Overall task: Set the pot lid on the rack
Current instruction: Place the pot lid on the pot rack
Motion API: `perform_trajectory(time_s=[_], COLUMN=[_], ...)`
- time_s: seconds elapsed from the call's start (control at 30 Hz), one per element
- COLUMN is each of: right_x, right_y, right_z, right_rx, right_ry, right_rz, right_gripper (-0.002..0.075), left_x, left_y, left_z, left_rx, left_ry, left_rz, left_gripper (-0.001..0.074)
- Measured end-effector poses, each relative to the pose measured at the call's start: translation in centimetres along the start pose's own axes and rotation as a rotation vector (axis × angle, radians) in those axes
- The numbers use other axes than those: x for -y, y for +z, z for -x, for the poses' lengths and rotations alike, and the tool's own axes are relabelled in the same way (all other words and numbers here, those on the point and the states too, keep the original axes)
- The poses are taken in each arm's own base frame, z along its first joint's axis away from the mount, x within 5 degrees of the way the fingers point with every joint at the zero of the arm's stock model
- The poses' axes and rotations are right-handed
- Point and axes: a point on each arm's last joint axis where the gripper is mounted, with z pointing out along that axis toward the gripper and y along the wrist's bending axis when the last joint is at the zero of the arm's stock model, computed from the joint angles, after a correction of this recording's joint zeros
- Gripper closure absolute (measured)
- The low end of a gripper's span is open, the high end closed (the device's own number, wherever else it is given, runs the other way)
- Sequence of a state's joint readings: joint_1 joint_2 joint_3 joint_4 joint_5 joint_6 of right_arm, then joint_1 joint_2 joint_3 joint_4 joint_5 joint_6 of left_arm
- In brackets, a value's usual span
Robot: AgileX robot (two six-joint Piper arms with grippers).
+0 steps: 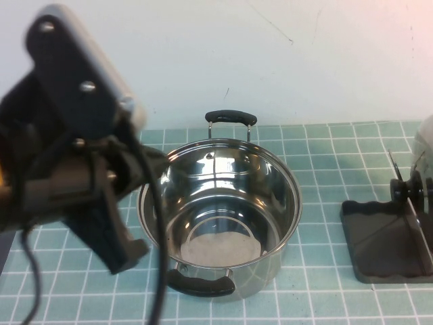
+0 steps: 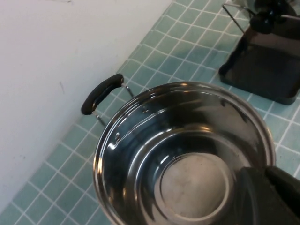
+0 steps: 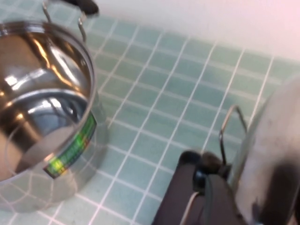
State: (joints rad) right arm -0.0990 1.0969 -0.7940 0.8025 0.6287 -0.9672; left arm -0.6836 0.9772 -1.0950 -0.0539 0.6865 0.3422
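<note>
The pot lid (image 1: 411, 203) stands on edge in the dark grey rack (image 1: 379, 237) at the right, its black knob (image 1: 404, 188) facing the pot. In the right wrist view the lid (image 3: 272, 140) fills the near side, with the knob (image 3: 206, 164) and a wire divider (image 3: 228, 123) beside it. My right gripper (image 3: 234, 201) has a dark finger on the knob side and the lid's edge between its jaws; in the high view the right gripper (image 1: 421, 193) is out of the frame. My left gripper (image 1: 128, 254) hangs empty by the pot's left rim, fingers together; it also shows in the left wrist view (image 2: 269, 187).
The open two-handled steel pot (image 1: 220, 210) stands mid-table, empty, with black handles front and back; it also shows in the left wrist view (image 2: 187, 154). The left arm and its cable fill the high view's left side. A white wall runs behind the teal tiled table.
</note>
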Motion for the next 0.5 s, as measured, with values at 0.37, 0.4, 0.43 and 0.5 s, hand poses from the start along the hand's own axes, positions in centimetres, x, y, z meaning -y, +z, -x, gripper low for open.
perform_trajectory(time_s=[0.37, 0.4, 0.43, 0.5], right_x=[-4.9, -5.4, -6.0, -7.0], right_y=[-9.2, -10.1, -11.0, -12.6], right_z=[0.5, 0.3, 0.2, -0.3], right_rx=[0.286, 0.315, 0.346, 0.405], right_ry=[-0.150, -0.168, -0.187, -0.221], right_rz=[-0.079, -0.086, -0.094, -0.110], right_gripper=[0.0502, 0.0520, 0.0540, 0.0582], left_x=[0.3, 0.4, 0.6, 0.9], left_y=[-5.7, -6.0, -6.3, -6.8], left_z=[-5.8, -6.6, -7.6, -9.5], left_rx=[0.048, 0.051, 0.060, 0.077], left_ry=[-0.165, -0.189, -0.222, -0.293], left_rz=[0.192, 0.210, 0.232, 0.269], left_gripper=[0.0736, 0.0736, 0.0736, 0.0736])
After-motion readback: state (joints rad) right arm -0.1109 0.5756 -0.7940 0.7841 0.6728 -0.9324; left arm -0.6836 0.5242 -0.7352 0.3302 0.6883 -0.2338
